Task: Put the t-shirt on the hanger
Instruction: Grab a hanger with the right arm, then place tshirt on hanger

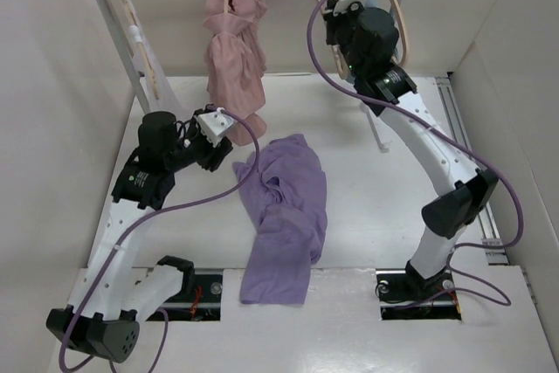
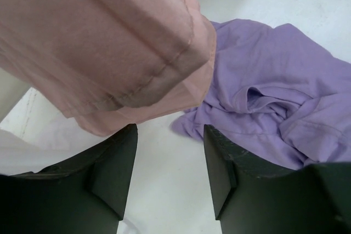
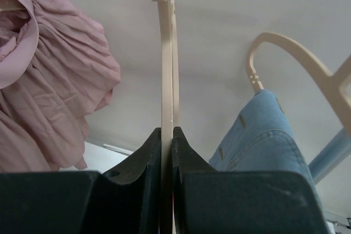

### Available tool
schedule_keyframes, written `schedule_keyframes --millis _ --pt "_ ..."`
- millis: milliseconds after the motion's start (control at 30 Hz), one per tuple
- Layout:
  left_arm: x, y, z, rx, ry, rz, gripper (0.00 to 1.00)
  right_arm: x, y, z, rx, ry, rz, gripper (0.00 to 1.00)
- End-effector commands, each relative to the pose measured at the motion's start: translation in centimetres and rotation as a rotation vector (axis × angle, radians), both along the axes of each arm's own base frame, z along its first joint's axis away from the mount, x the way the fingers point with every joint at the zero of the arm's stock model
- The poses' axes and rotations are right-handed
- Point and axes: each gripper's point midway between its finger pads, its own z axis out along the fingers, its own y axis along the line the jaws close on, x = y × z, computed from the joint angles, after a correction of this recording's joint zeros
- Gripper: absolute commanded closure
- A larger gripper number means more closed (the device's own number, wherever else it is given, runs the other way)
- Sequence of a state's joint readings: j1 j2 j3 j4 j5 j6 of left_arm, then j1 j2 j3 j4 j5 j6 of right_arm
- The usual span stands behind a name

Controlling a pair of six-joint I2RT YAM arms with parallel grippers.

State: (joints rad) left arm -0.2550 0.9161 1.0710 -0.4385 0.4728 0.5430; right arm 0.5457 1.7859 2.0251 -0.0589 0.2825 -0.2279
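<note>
right claw (image 3: 167, 133) clamped on hanger (image 3: 166, 53), hook cropped, left claw (image 2: 170, 138) partly open, t-shirt (image 2: 274, 80) partly behind pink garment (image 2: 98, 42)

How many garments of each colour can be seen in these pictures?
pink garment: 1
purple t-shirt: 1
blue garment: 1
white garment: 1
Total: 4
</note>
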Motion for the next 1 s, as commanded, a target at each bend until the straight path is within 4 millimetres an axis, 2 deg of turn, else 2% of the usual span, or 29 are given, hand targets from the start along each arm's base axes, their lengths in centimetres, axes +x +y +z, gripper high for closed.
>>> schedule_keyframes --millis 0,67,100,133,200,233,267,333,367,400,433,467,500,533,567,600,633,700,767,800,833,933,967 --pt "-0.1 -1.3 0.7 -0.042 -0.016 -0.053 0.52 -2.1 -1.6 4.7 0.075 -0.129 -0.019 1.00" --pt "0.2 -1.4 0.6 -0.035 -0.023 -0.056 0.57 -2.8 -2.0 5.2 0.080 -0.136 -0.019 1.00" --pt "0.2 -1.4 0.6 -0.035 -0.023 -0.056 0.57 -3.0 -2.1 5.1 0.078 -0.134 -0.019 1.00" --pt "0.4 -1.4 0.4 -0.024 -0.022 -0.061 0.61 -3.0 -2.1 4.3 0.069 -0.118 -0.019 1.00" --pt "0.0 -1.6 0.4 -0.014 -0.019 -0.091 0.64 -4.2 -2.6 4.6 0.059 -0.127 -0.004 1.00" --pt "-0.3 -1.7 0.5 -0.008 -0.023 -0.111 0.66 -4.4 -2.1 2.7 0.037 -0.090 0.006 1.00" --pt "-0.8 -2.1 0.2 0.002 -0.016 -0.143 0.68 -5.7 -3.0 3.3 0.044 -0.101 0.006 1.00" --pt "-2.6 -2.9 -1.0 0.046 0.003 -0.268 0.68 -7.3 -2.2 1.9 0.030 -0.078 0.038 1.00" --pt "-3.3 -3.0 -1.5 0.065 0.011 -0.307 0.68 -7.6 -1.7 -1.1 -0.013 -0.028 0.049 1.00" --pt "-4.0 -3.5 -2.3 0.083 0.030 -0.356 0.68 -9.3 -2.2 -0.6 -0.005 -0.040 0.061 1.00" --pt "-5.0 -4.1 -3.8 0.104 0.087 -0.403 0.67 -9.9 -2.2 -1.7 -0.014 -0.023 0.063 1.00" --pt "-5.1 -4.3 -4.8 0.125 0.109 -0.406 0.67 -10.6 -1.6 -4.9 -0.047 0.030 0.075 1.00" --pt "-5.5 -4.5 -6.1 0.149 0.147 -0.415 0.67 -12.2 -2.1 -4.6 -0.039 0.018 0.087 1.00" --pt "-5.8 -5.1 -8.4 0.191 0.198 -0.425 0.67 -12.9 -2.1 -5.9 -0.046 0.044 0.093 1.00" --pt "-5.9 -5.5 -9.5 0.205 0.220 -0.425 0.68 -13.9 -1.6 -6.9 -0.050 0.065 0.111 1.00" --pt "-5.9 -5.8 -10.4 0.213 0.241 -0.420 0.68 -14.5 -1.4 -9.5 -0.072 0.114 0.125 1.00" --pt "-6.2 -6.1 -11.7 0.208 0.290 -0.399 0.70 -15.7 -2.0 -9.6 -0.032 0.126 0.125 1.00" --pt "-5.4 -7.1 -13.0 0.225 0.281 -0.378 0.70 -17.1 -2.3 -13.0 -0.041 0.217 0.127 1.00" --pt "-4.5 -8.3 -14.4 0.229 0.271 -0.350 0.66 -18.8 -2.9 -14.0 0.001 0.256 0.143 1.00" --pt "-3.4 -8.3 -14.4 0.230 0.252 -0.304 0.64 -19.5 -3.4 -15.5 -0.008 0.297 0.124 1.00" --pt "-2.8 -8.5 -14.7 0.213 0.250 -0.273 0.57 -20.2 -4.2 -16.5 0.021 0.326 0.109 1.00" --pt "0.5 -9.2 -14.5 0.132 0.228 -0.112 0.52 -21.6 -5.4 -19.0 0.010 0.391 0.076 1.00" --pt "1.3 -9.2 -14.4 0.113 0.221 -0.072 0.52 -22.1 -6.0 -18.4 0.041 0.385 0.067 1.00"
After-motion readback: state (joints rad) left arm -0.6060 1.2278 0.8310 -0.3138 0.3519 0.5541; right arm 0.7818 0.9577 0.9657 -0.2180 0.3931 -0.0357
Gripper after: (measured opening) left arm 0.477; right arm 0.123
